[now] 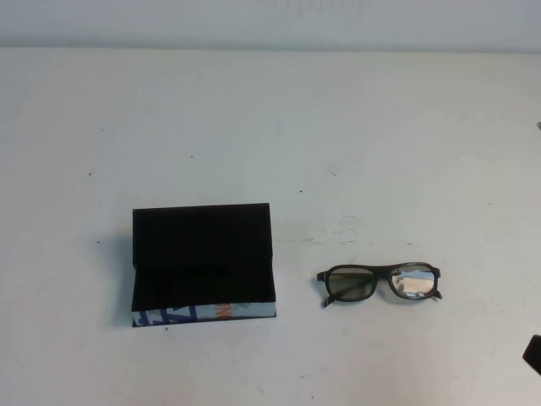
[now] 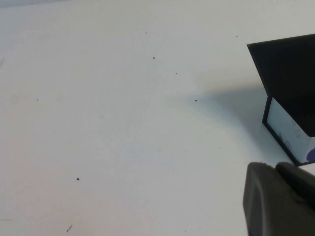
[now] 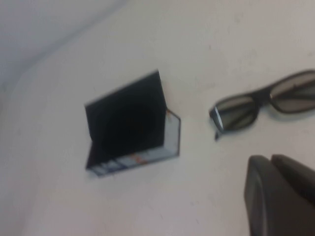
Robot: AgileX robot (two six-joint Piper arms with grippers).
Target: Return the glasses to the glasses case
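Observation:
The glasses case stands open on the white table, left of centre, lid up, black lining showing, blue-and-white front edge toward me. The dark-framed glasses lie flat on the table to its right, apart from it. My left gripper is shut and empty, held above the table, off to the near left of the case; it is out of the high view. My right gripper is shut and empty, off to the near right of the glasses, with the case beyond. Only a dark tip of it shows in the high view.
The white table has small dark specks and faint scuffs between the case and the glasses. Its far edge meets a pale wall at the back.

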